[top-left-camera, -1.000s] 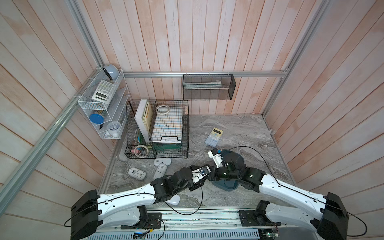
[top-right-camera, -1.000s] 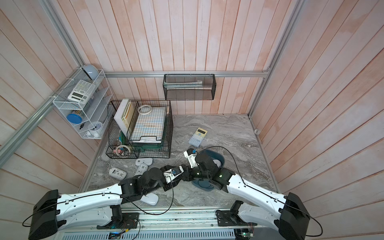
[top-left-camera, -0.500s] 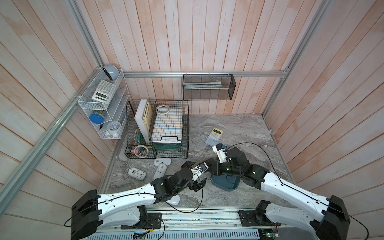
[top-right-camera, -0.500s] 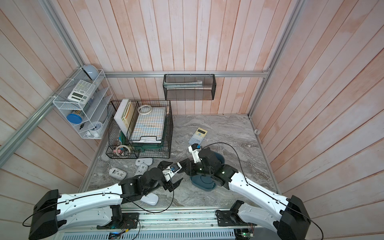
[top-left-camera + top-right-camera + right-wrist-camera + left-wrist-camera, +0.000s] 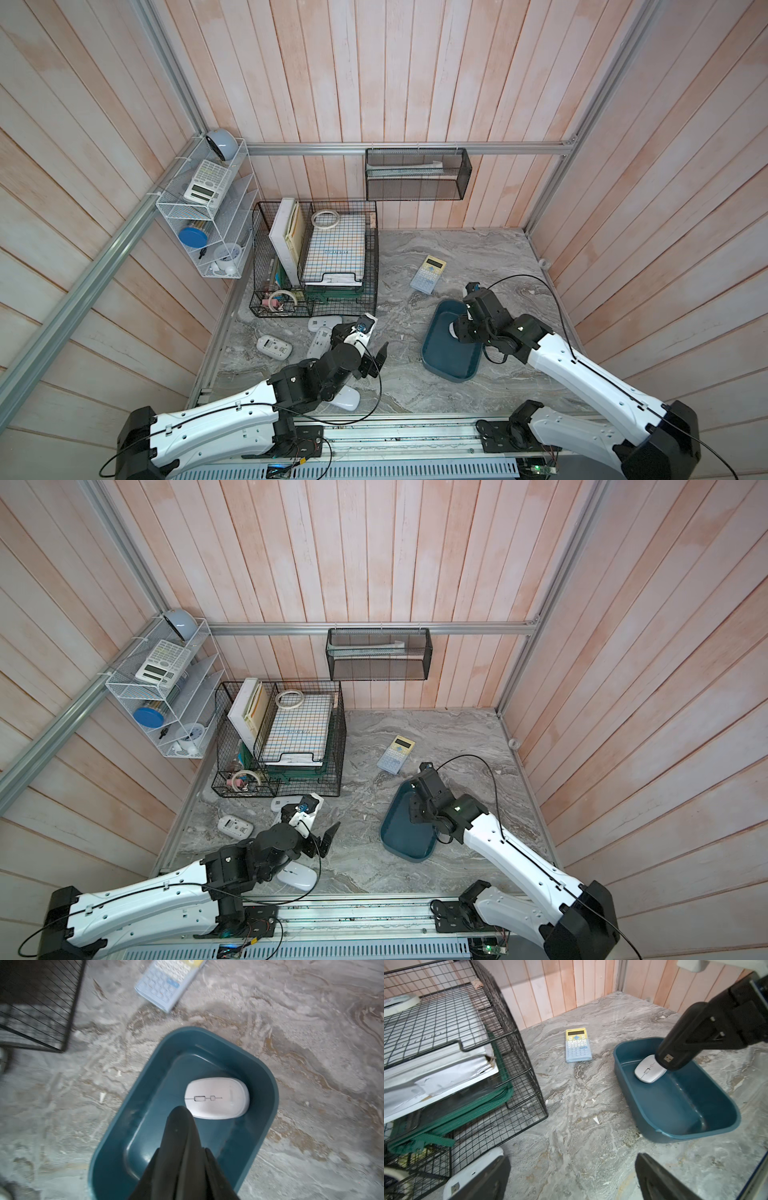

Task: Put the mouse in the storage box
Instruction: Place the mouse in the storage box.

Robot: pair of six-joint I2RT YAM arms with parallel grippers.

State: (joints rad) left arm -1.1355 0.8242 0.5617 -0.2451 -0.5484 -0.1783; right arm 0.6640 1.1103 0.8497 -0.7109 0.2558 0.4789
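The dark teal rounded-rectangular plastic storage box (image 5: 451,359) (image 5: 405,839) stands on the grey marbled tabletop (image 5: 415,386), well apart from the wooden walls. It is set at a slant. A bare strip of table lies between its long side and the black wire-grid basket (image 5: 316,309) (image 5: 529,1076).

The yellow-and-blue pocket calculator (image 5: 428,274) (image 5: 578,1045) lies flat just beyond the box's far end, not touching the box. The white oval computer mouse (image 5: 646,1072) (image 5: 218,1099) lies inside the box (image 5: 270,1093), crosswise on the floor at the end nearest the calculator and close to the end wall. The rest of the box floor is bare.

The right arm reaches in from the near rail, bent at the elbow, with its wrist tipped down over the box. The right gripper (image 5: 180,1109) (image 5: 667,1060) has its jaws closed on a black mouse, and its tip points down at the white mouse's edge. It does not touch the shell.

The left arm lies low along the table toward the basket's front corner. The left gripper (image 5: 571,1174) is spread wide and empty, well above the bare table. Three other white mice (image 5: 319,343) lie near the basket's front edge, beside the left wrist.
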